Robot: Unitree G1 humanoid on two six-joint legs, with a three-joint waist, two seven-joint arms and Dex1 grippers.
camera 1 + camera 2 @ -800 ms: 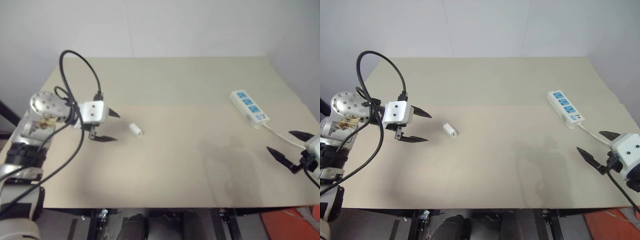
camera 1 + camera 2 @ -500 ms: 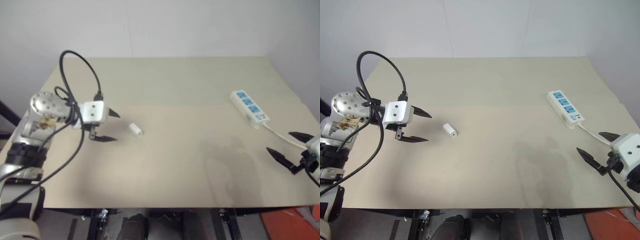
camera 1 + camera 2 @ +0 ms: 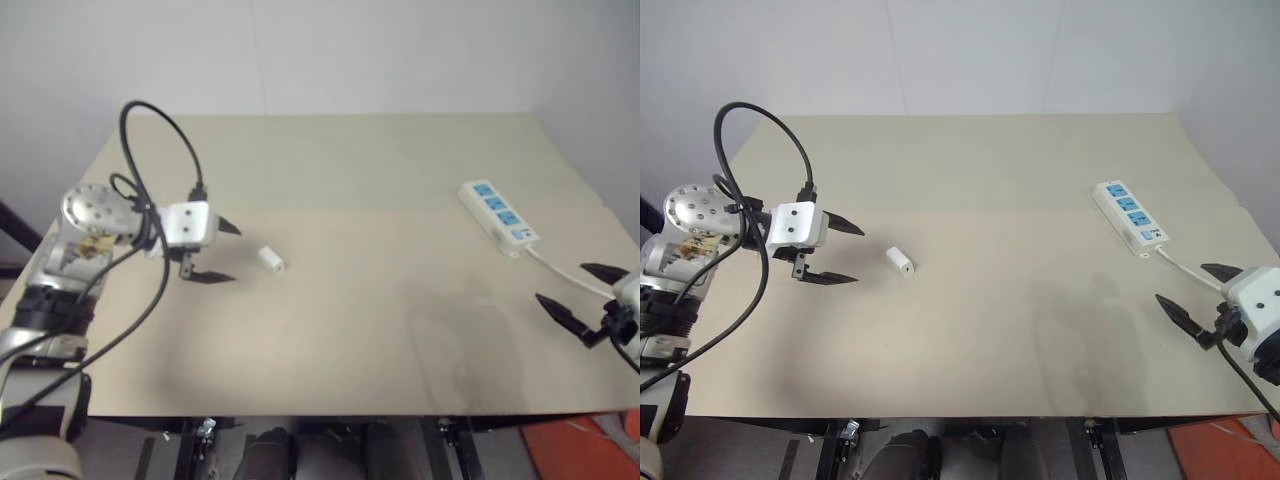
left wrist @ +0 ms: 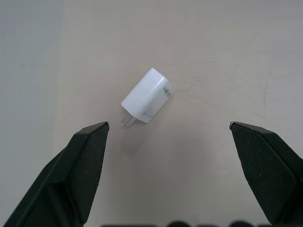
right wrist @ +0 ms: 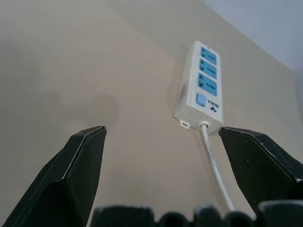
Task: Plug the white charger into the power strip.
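Both grippers gape empty, so we have nothing plugged yet.
Our left gripper [image 3: 845, 252] faces the small white rounded charger [image 3: 900, 262] just ahead; the long white blue-socketed power strip [image 3: 1130, 217] lies beyond our right gripper [image 3: 1198, 298], untouched.

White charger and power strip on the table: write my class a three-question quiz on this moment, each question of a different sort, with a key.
1. True or false: the white charger is already plugged into the power strip.
2. Which gripper is nearer the charger? A) left gripper B) right gripper
3. Fill in: the strip's socket faces are coloured ____.

Key
1. False. The charger lies loose on the table, far from the strip.
2. A. The left gripper's fingers stand apart just short of the charger, touching nothing; the right gripper, also open, is by the strip's cord.
3. Blue.
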